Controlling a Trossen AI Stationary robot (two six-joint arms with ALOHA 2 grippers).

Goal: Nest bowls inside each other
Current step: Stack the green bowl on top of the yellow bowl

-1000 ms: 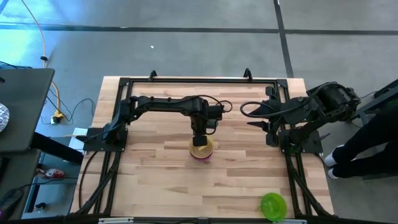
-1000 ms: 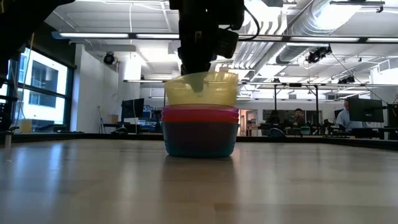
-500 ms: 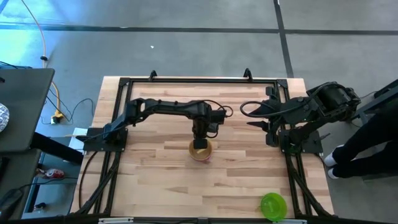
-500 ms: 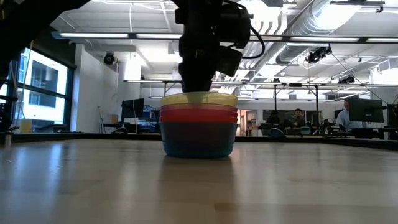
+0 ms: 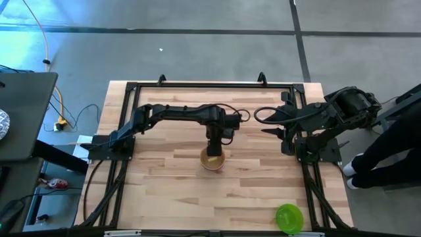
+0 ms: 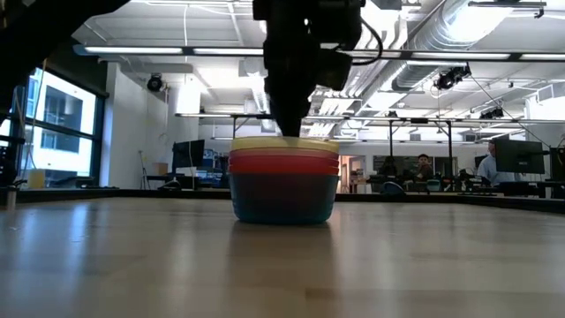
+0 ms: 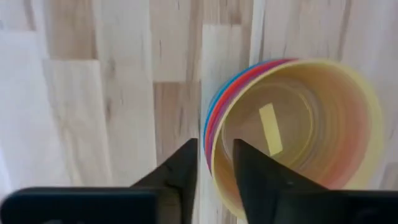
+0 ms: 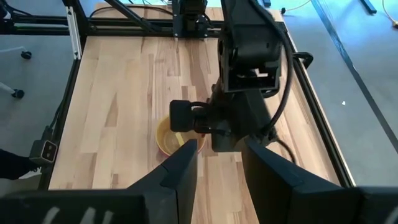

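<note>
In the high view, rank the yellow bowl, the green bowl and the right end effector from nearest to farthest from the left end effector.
1. Yellow bowl: directly under the left end effector, topping the stack at table centre.
2. Right end effector: at the table's right, toward the far edge.
3. Green bowl: alone at the near right corner.

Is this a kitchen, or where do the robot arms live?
Not a kitchen; it looks like a big lab or workshop office. Behind the wooden table are rows of desks with monitors, people sitting at them, and bare pipes and ducts on the ceiling.
</note>
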